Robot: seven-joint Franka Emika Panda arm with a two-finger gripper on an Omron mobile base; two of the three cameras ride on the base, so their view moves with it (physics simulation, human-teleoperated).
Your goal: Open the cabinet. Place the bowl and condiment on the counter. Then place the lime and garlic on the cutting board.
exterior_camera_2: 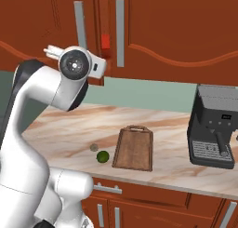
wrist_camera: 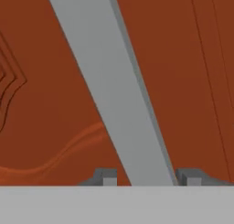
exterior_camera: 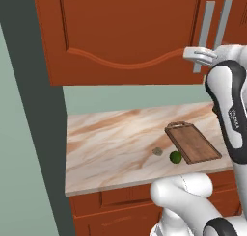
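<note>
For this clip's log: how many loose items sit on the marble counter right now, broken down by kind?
Brown wooden cutting board with loop handle: 1
Small round dark green lime: 1
Tiny grey-beige garlic lump: 1
Black coffee machine: 1
Total: 4, all on the beige marble-look counter.

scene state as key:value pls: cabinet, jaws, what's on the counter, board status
cabinet: left door slightly open
gripper: raised at the cabinet's left grey bar handle, jaws open, one fingertip on each side of the bar, not yet closed on it
counter: holds cutting board, lime, garlic, black coffee machine
cutting board: bare, loop handle toward the wall
lime: on counter beside the board, not on it
garlic: on counter, next to lime
</note>
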